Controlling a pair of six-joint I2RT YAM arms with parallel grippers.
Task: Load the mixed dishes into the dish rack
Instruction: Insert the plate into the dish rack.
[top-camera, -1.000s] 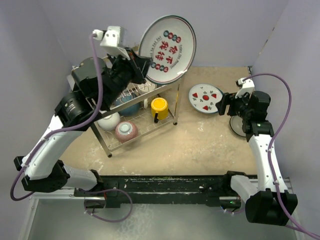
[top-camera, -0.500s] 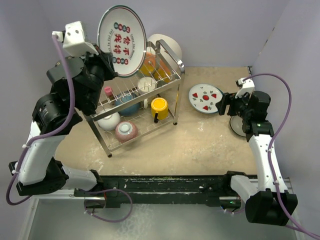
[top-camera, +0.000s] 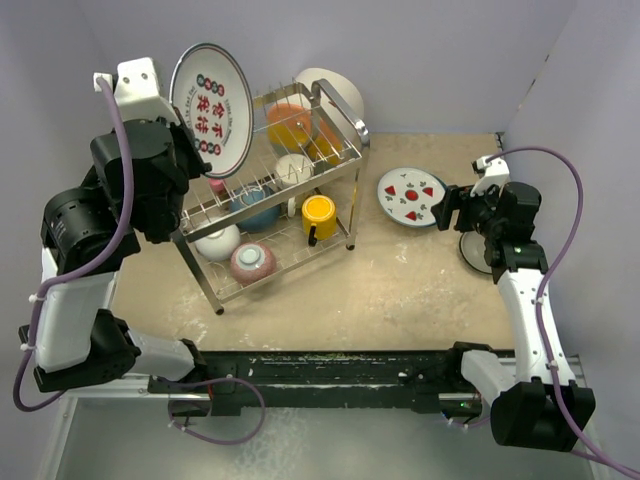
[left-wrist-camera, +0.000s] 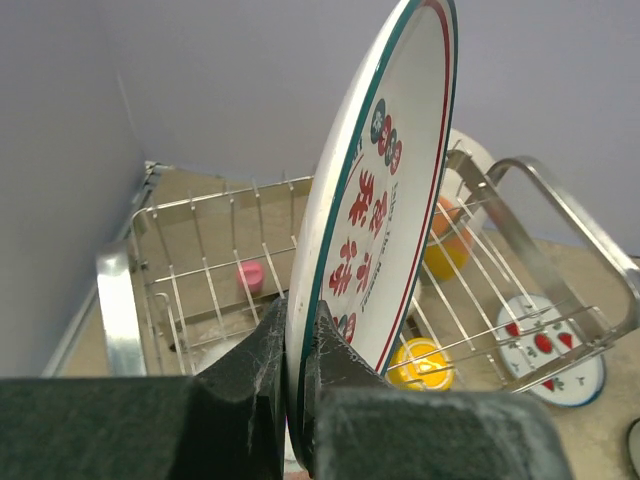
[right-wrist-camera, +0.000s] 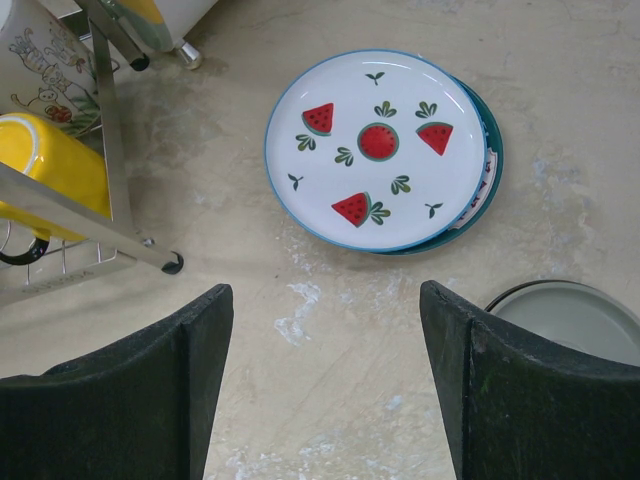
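My left gripper (top-camera: 192, 150) (left-wrist-camera: 297, 350) is shut on the lower rim of the red-lettered white plate (top-camera: 210, 108) (left-wrist-camera: 392, 190). It holds the plate on edge, high above the left end of the chrome dish rack (top-camera: 352, 130) (left-wrist-camera: 572, 222). The rack holds a yellow cup (top-camera: 319, 213) (left-wrist-camera: 424, 362), a white bowl (top-camera: 217, 242), a small patterned bowl (top-camera: 253, 262) and a blue bowl (top-camera: 256, 210). My right gripper (top-camera: 452, 208) (right-wrist-camera: 325, 370) is open and empty, hovering just near of a watermelon plate (top-camera: 408, 195) (right-wrist-camera: 378, 148) stacked on a teal plate (right-wrist-camera: 493, 150).
A grey plate (top-camera: 474, 252) (right-wrist-camera: 575, 320) lies on the table under my right arm. Orange dishes (top-camera: 290, 125) sit in the rack's upper tier and a printed white mug in its lower tier; a small pink piece (top-camera: 216, 184) (left-wrist-camera: 250, 275) is at its left. Walls close in on three sides.
My left arm has swung the red-lettered plate leftward, from above the rack's right side to above its left end, and turned it more edge-on. The right arm has not moved.
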